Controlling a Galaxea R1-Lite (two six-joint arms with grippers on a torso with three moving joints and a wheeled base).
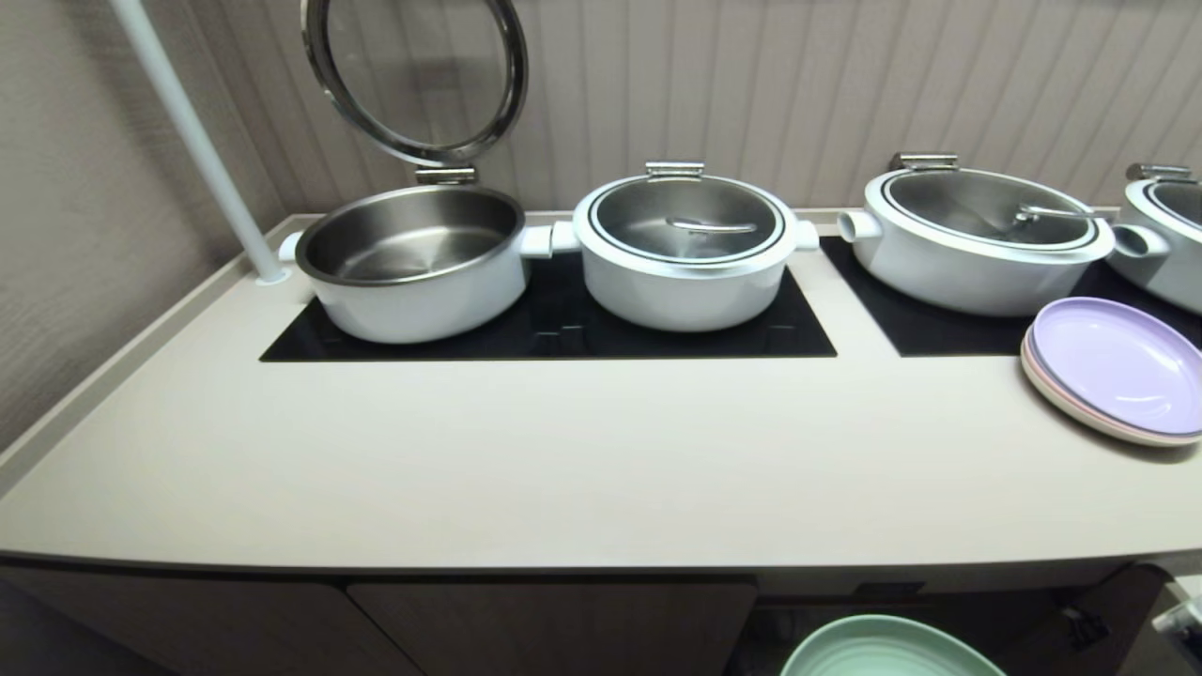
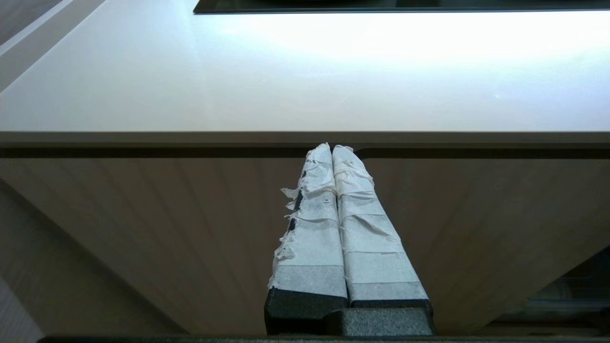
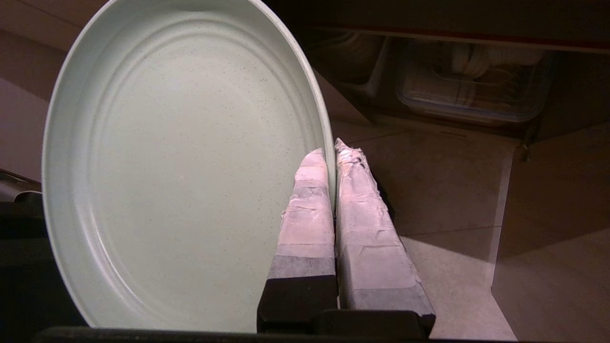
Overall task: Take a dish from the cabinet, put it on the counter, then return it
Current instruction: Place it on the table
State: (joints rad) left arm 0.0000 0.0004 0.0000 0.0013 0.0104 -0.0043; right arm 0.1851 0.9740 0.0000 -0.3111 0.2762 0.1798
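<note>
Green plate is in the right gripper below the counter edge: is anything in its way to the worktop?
Nothing visible blocks it. The right gripper pinches the rim of the green plate, which sits below the counter's front edge. The beige stretch ahead of the cooktop is bare; the lilac plate stack lies off to the right.

The dish [image 3: 181, 171] is a pale mint green, plain and matte, with faint dark speckles. The counter [image 1: 526, 451] is a smooth cream-beige, and the cooktop panels [image 1: 563, 333] set into it are glossy black. On them stand white pots [image 1: 690, 272] with brushed steel insides and silvery lids. At about three o'clock on the counter a lilac plate [image 1: 1122, 361] tops a pinkish-cream plate [image 1: 1080, 408]. The wall [image 1: 798, 94] behind is beige with vertical ribs. The fingers of the right hand [image 3: 332, 147] and left hand [image 2: 332, 148] are black, wrapped in white tape.
</note>
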